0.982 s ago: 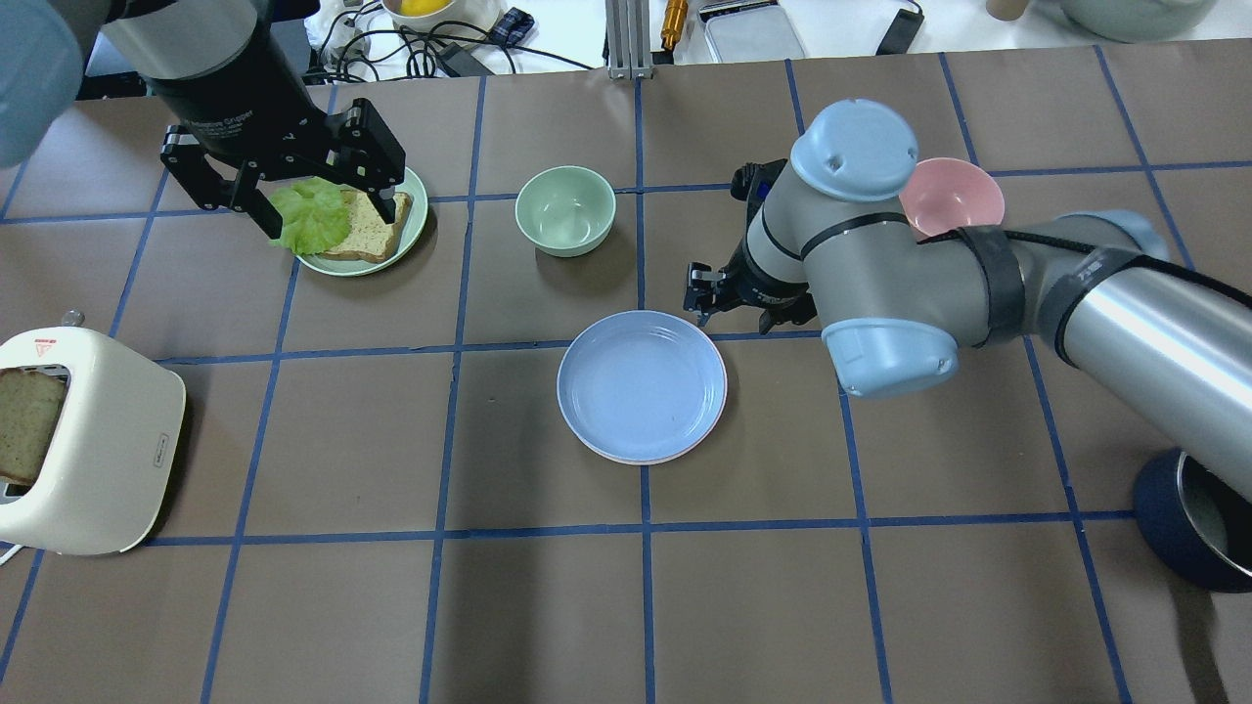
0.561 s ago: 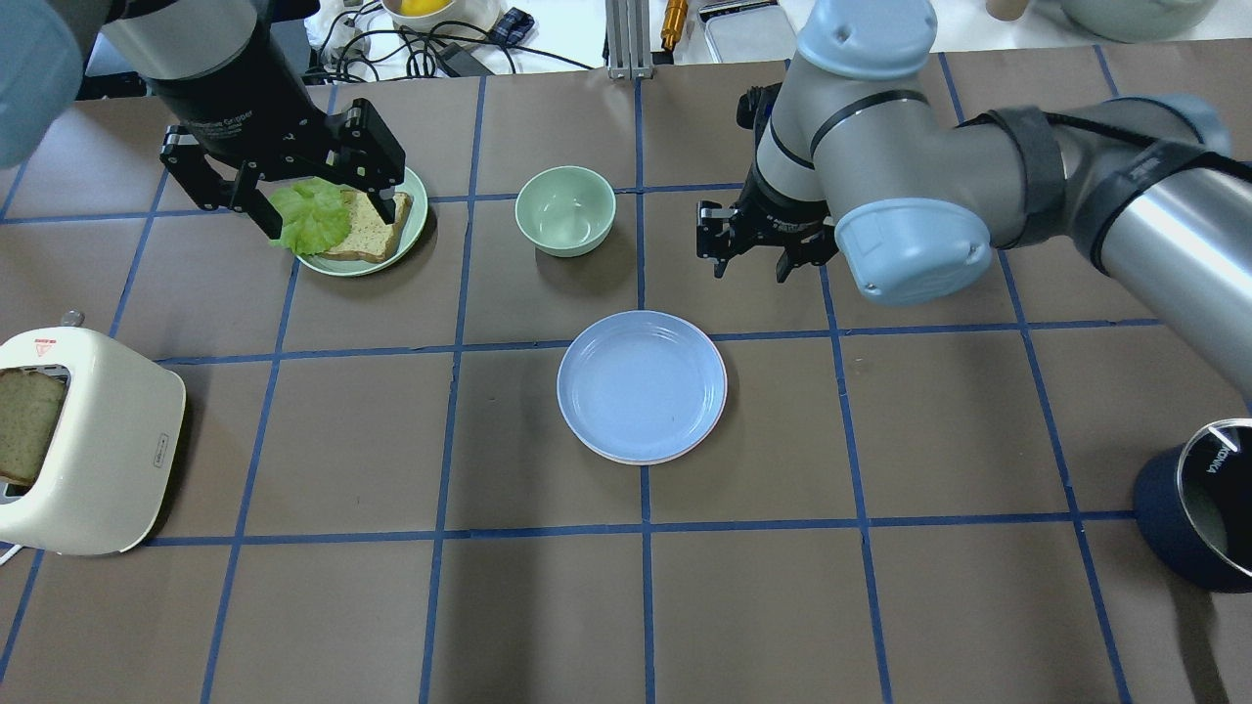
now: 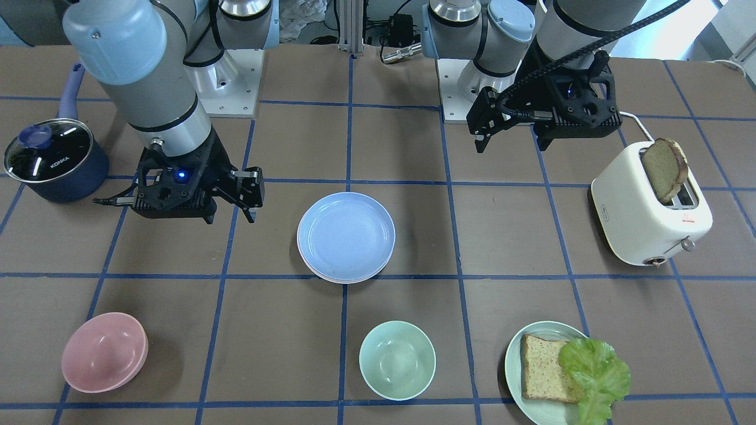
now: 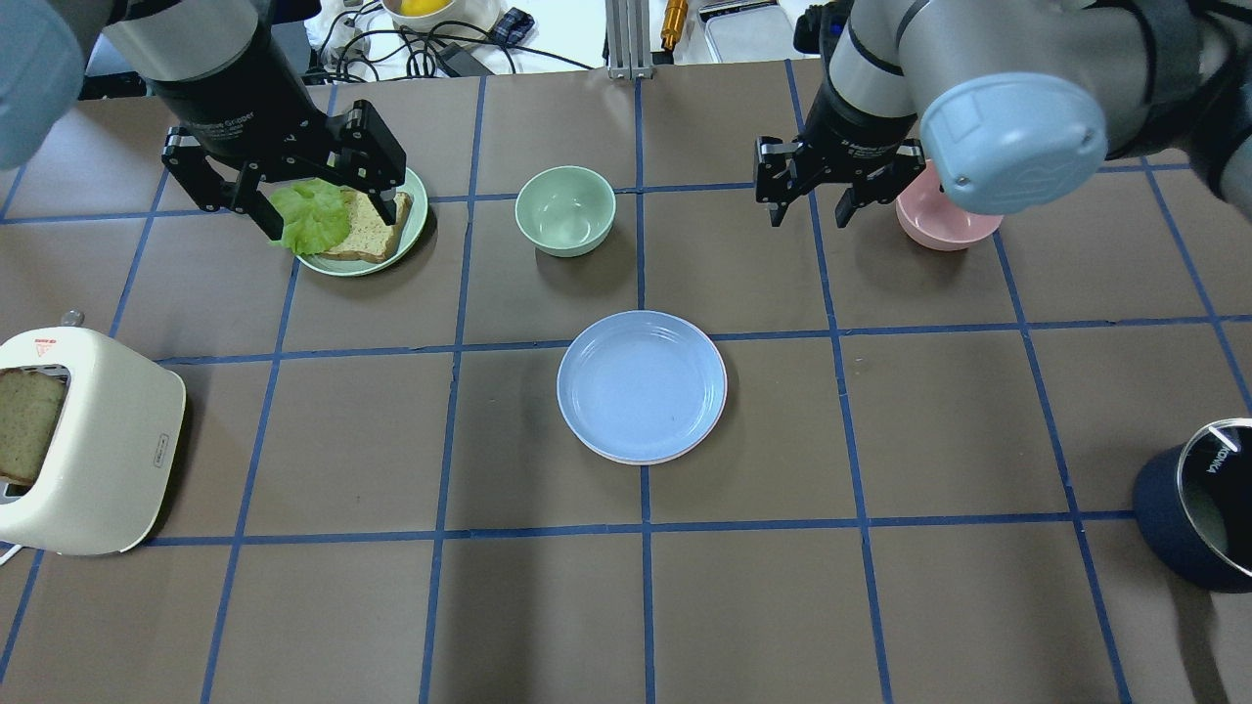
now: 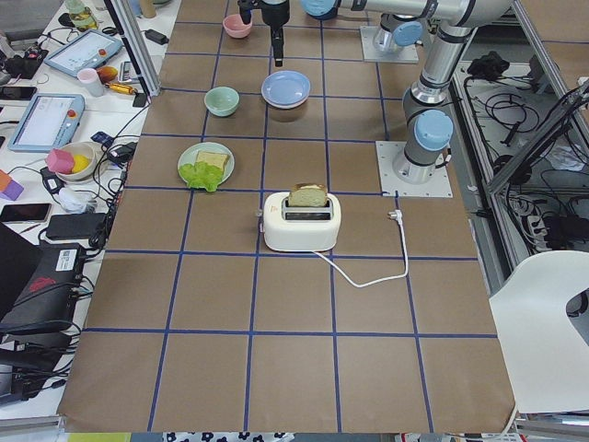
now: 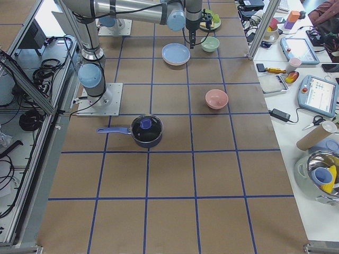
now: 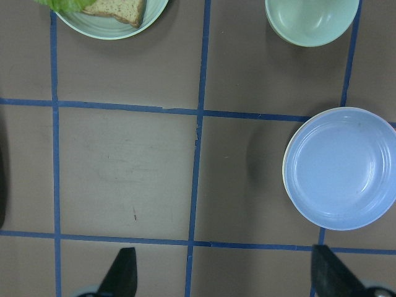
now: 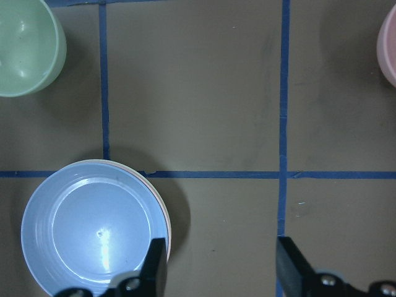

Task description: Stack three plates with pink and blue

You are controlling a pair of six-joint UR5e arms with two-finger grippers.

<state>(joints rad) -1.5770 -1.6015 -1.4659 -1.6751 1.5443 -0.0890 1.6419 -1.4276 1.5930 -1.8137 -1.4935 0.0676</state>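
The light blue plate (image 4: 642, 386) lies on top of a stack at the table's middle; it also shows in the front view (image 3: 346, 235) and the right wrist view (image 8: 99, 232). A pale pink plate rim (image 4: 642, 461) peeks out beneath it. The cream-white plate is hidden or out of view. My right gripper (image 4: 808, 217) is open and empty, raised to the right of the stack. My left gripper (image 4: 331, 225) is open and empty, raised over bare table between the toaster and the stack.
A mint bowl (image 4: 565, 210) stands beyond the stack. A pink bowl (image 4: 944, 220) is at the far right. A green plate (image 4: 416, 230) holds bread and lettuce. A toaster (image 4: 98, 450) with bread stands at the left edge, a dark pot (image 4: 1188, 518) at the right.
My right arm has swung up and away from the plate stack, to the right. The left arm and the stack have not moved.
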